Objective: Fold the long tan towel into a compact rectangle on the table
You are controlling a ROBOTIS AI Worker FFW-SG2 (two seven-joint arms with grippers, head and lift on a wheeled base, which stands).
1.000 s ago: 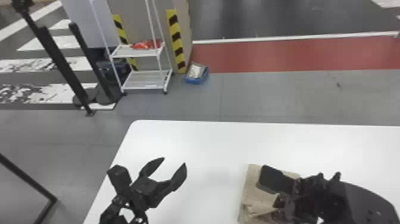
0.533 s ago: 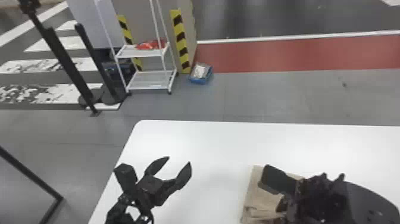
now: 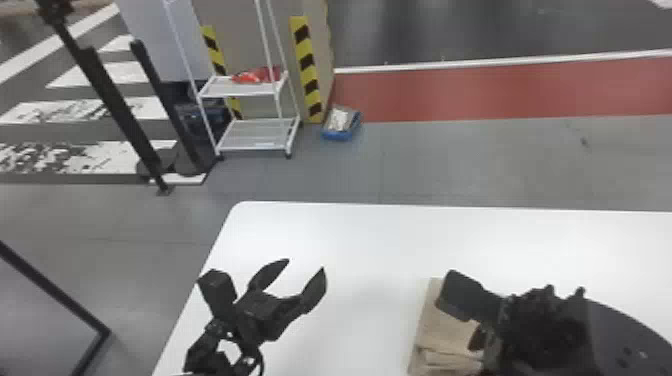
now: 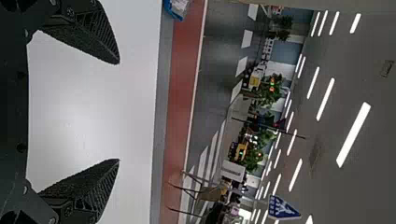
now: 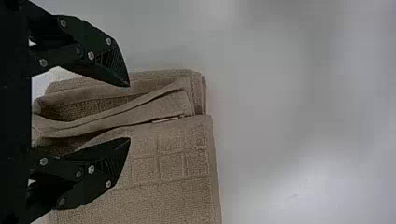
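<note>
My left gripper (image 3: 306,272) stands open over the table's left part in the head view, away from the towel. The tan towel (image 3: 442,330) lies folded on the white table, partly hidden beneath my right gripper (image 3: 462,320). In the left wrist view the left gripper (image 4: 119,111) has nothing between its fingers. From the right wrist view, the right gripper (image 5: 130,112) is open above the towel (image 5: 163,196), its fingers on either side of a loose, rumpled fold near one edge.
The white table (image 3: 350,240) has its far edge and rounded left corner in view. Beyond it on the floor stand a white shelf rack (image 3: 257,135), a blue bin (image 3: 341,125) and black posts (image 3: 107,95).
The head view has shifted slightly, so table and arms appear a little farther right. Both grippers have stayed nearly where they were over the table, and the towel looks unchanged.
</note>
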